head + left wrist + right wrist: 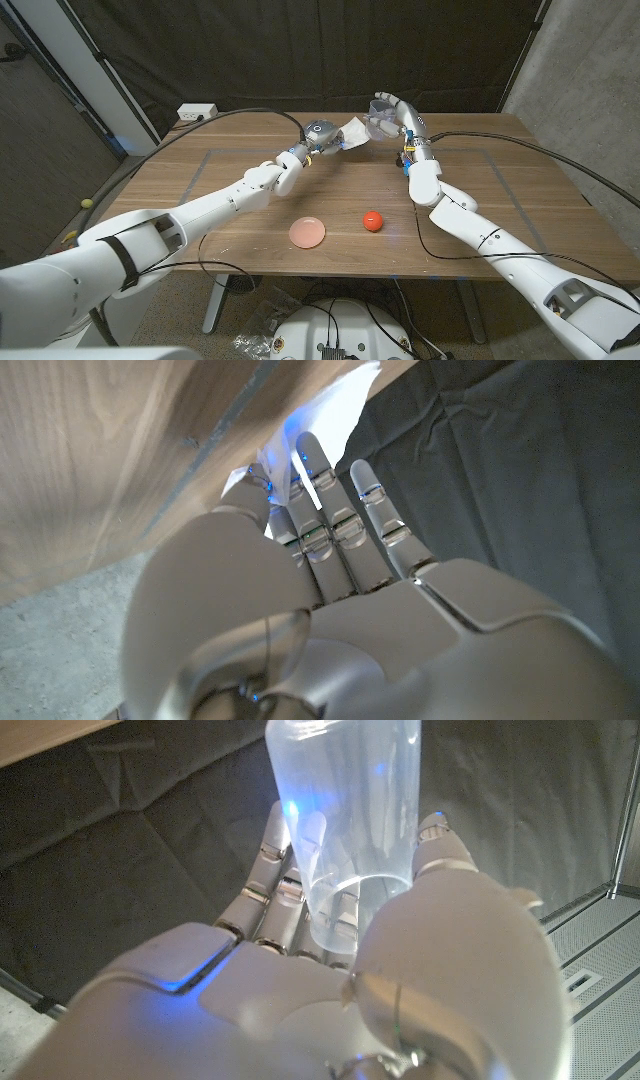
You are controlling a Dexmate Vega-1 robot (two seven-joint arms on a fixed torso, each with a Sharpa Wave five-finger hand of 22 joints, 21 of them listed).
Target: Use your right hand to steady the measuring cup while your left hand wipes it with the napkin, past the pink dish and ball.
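My right hand [392, 112] holds the clear measuring cup [380, 116] lifted above the far middle of the table. In the right wrist view the cup [355, 830] sits between the fingers and thumb of that hand [330, 990]. My left hand [318, 134] holds the white napkin [351, 135] just left of the cup, with the napkin's edge reaching toward it. In the left wrist view the napkin [330, 410] is pinched among the fingers of that hand [320, 590]. The pink dish [307, 233] and the red ball [373, 221] lie near the front edge.
The wooden table [230, 190] carries grey tape lines. Black cables run over its far left and right parts. A white power strip [197, 111] sits at the far left corner. A dark curtain hangs behind.
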